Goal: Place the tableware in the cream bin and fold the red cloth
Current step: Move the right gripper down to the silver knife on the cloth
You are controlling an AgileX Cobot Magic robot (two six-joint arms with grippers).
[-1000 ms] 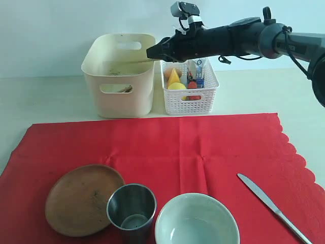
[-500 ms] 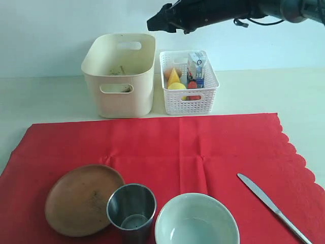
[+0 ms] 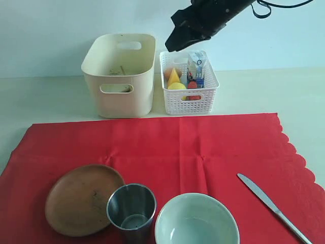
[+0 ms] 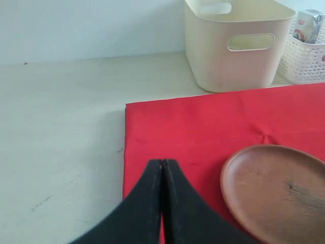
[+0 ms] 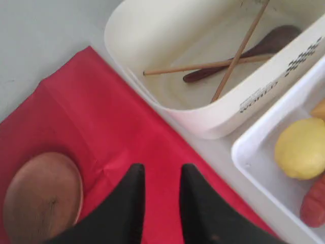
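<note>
Already in the cream bin (image 5: 213, 122): two chopsticks (image 5: 193, 66), one spoon (image 5: 282, 36).

Exterior view, 6 o'clock edge: bowl (image 3: 197, 223) near rim cut off, steel cup (image 3: 131, 211) base cut off. 5 o'clock corner: knife (image 3: 271, 206) handle end runs out of frame. Near corners of red cloth (image 3: 177, 147) cropped, 7 and 5 o'clock. At 11 o'clock, cream bin (image 3: 122, 99) wall hides most of its contents. Print on carton (image 3: 197, 63) too small to read.
</note>
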